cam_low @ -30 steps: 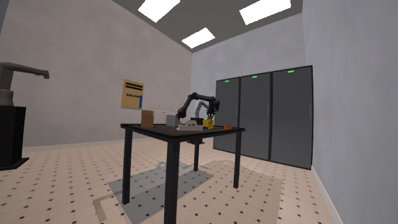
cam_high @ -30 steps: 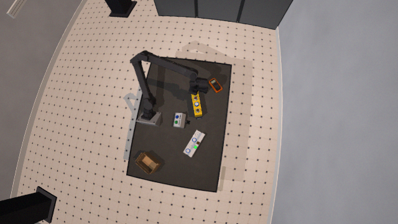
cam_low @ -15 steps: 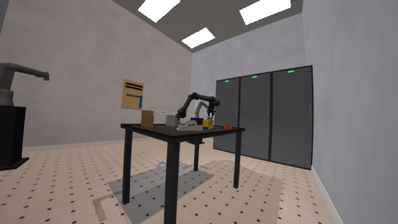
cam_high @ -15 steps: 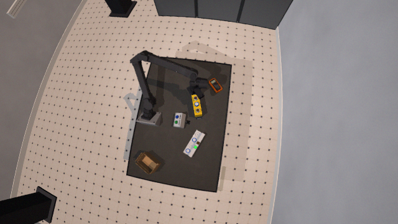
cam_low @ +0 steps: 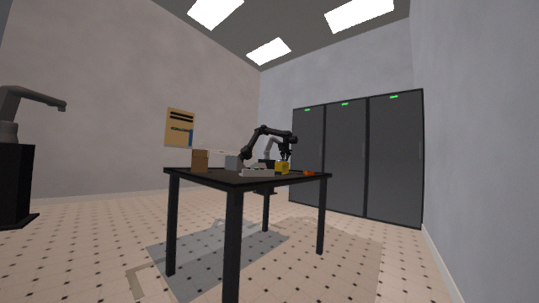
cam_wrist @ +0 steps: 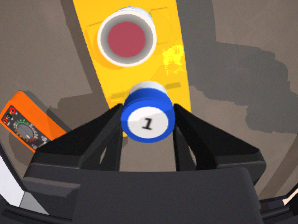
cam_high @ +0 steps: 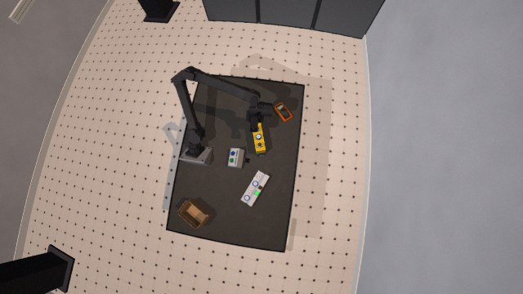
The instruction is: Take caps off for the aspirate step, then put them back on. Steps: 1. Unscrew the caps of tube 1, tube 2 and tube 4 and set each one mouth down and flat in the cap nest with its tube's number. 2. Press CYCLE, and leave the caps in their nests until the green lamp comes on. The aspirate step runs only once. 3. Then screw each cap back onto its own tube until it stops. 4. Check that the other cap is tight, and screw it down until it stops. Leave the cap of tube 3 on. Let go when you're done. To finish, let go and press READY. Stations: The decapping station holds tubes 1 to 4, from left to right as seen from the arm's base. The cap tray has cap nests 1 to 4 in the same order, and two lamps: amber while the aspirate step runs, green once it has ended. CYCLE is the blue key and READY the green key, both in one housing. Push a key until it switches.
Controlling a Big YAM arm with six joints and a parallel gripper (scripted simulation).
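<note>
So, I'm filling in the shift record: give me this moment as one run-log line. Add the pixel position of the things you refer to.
black gripper [cam_high: 254, 127] [cam_low: 285, 159] [cam_wrist: 148, 111]: shut on blue-rimmed cap marked 1 [cam_wrist: 148, 122] | yellow tube station [cam_high: 261, 149] [cam_low: 281, 167] [cam_wrist: 167, 65]: beneath | green lamp [cam_high: 257, 193] [cam_low: 256, 167]: lit

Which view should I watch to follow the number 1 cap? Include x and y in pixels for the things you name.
The wrist view: it shows the blue cap [cam_wrist: 148, 117] large, its number readable, between the fingers of the gripper [cam_wrist: 148, 111]. In the top view the arm covers it; in the exterior view it is too small to make out.
</note>
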